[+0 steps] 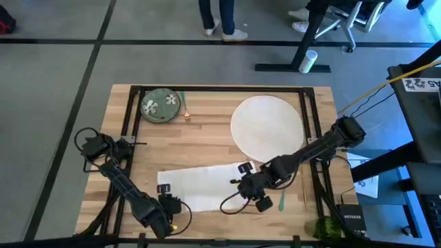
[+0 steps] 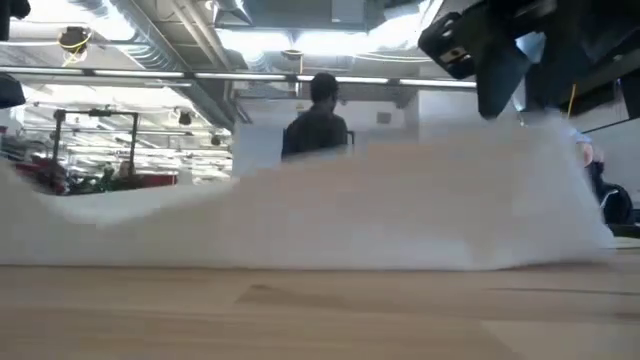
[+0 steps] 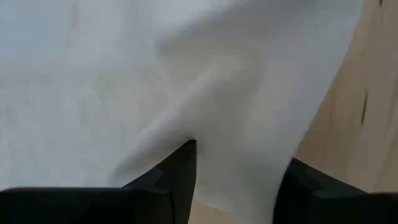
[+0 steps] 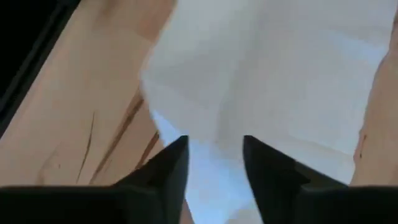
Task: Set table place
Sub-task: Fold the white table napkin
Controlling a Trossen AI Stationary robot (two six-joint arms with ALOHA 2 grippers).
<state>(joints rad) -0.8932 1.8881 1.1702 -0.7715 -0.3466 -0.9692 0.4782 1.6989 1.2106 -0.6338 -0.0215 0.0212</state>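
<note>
Across table's (image 1: 207, 138) near edge lay napkin (image 1: 200, 184), long axis left-right; left gripper (image 3: 239, 180) and right gripper (image 4: 214, 165) stood parted over opposite ends, nothing clamped.

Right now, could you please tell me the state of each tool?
Left tool: open, fingers astride the white napkin's edge.
Right tool: open, napkin between its fingers at the opposite end.

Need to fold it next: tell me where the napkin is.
In the high view the napkin lies rumpled near the table's front edge, between the left gripper and right gripper, just below the white plate.
</note>
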